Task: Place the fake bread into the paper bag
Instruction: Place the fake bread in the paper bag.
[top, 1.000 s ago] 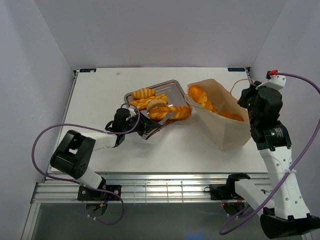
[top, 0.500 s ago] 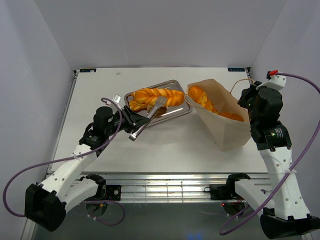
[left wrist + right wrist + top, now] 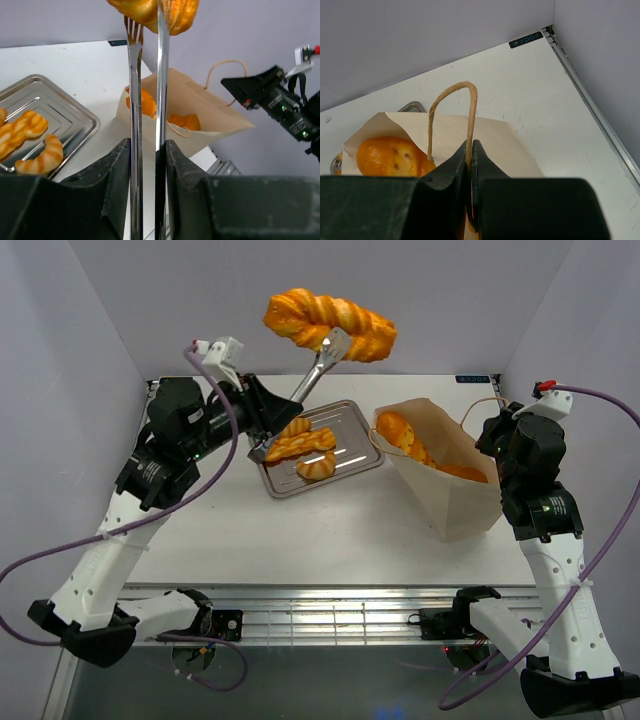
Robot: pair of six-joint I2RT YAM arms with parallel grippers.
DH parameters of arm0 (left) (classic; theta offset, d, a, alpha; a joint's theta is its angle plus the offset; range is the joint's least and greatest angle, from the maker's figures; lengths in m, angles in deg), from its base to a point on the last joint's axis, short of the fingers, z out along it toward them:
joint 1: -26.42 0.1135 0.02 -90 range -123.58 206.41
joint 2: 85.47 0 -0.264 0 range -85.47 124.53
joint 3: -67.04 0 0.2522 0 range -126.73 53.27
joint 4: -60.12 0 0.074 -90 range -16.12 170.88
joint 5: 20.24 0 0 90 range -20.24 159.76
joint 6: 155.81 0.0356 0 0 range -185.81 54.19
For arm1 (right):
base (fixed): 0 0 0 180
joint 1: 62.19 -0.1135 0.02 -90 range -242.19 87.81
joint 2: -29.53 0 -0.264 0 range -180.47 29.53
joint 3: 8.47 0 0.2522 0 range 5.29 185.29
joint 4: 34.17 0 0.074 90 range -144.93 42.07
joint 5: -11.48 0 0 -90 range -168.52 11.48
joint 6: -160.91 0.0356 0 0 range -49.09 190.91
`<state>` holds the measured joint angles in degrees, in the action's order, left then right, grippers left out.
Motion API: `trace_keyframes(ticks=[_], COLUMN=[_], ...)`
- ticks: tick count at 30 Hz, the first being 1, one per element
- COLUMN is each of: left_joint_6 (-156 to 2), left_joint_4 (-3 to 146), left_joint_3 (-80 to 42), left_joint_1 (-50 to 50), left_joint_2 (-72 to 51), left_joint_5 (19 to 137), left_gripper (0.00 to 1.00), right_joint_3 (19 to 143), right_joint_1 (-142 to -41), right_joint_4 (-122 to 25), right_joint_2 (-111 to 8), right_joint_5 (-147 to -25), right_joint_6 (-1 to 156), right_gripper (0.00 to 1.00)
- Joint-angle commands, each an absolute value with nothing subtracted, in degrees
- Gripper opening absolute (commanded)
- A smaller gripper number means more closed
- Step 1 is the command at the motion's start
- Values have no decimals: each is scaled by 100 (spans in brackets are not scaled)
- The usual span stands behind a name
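- L gripper (image 3: 257, 430) is raised high over the table (image 3: 216, 459), jaws closed tight on the handle end of the metal tongs (image 3: 312, 375). In the L wrist view the two fingers (image 3: 117, 180) press the tong arms from both sides.
- Tongs point up and away from the gripper. Their tips clamp a long braided loaf (image 3: 330, 325), which hangs in the air well above the tray (image 3: 345, 418), roughly level, w/ nothing else touching it.
- From the L wrist cam only the loaf's underside (image 3: 175, 12) shows at the top edge, pinched btwn the tong blades (image 3: 161, 100).
- Tray sits mid-table, just left of the paper bag (image 3: 450, 495). On it lie a twisted loaf (image 3: 298, 443) and a small crescent roll (image 3: 316, 467), close together.
- Bag stands upright, mouth facing up. Inside are a long loaf (image 3: 393, 427) near the mouth and more orange pieces further in, exact shapes unclear.
- R gripper (image 3: 497, 435) is at the bag's far-right upper corner. In the R wrist view its jaws (image 3: 470, 165) are pressed nearly together on the string handle (image 3: 452, 95), which loops up above the fingers.
- Bag mouth gapes open below the handle, w/ the loaf (image 3: 390, 157) visible inside.
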<state>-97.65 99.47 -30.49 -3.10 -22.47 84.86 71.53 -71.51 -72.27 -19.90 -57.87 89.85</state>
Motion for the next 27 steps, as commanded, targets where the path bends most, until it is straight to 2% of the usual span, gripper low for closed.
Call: trace_keyframes(ticks=[1, 8, 22, 26, 27], left_joint_6=[-8218, -6995, -6818, -7046, -7099], left_joint_4=[10867, 11352, 11449, 11344, 11265], left_joint_3=[-4037, -4367, -4604, -4543, -4534], left_joint_1=[-1127, -1691, -3124, -3142, -3142], left_joint_2=[-1605, -1261, -444, -364, -364], left_joint_5=[8183, 8443, 7926, 7978, 7943], left_gripper=[14, 17, 20, 27, 33], right_joint_3=[7490, 7516, 7569, 7552, 7543], right_joint_1=[-7107, -7107, -7107, -7107, -7107], right_joint_4=[-7122, -7123, -7123, -7140, -7140], right_joint_2=[-1951, -1977, -2004, -1986, -1986], right_joint_5=[-5733, -5786, -5804, -5812, -5812], right_joint_6=[8920, 8919, 8955, 8955, 8972], right_gripper=[8, 8, 8, 8, 8])
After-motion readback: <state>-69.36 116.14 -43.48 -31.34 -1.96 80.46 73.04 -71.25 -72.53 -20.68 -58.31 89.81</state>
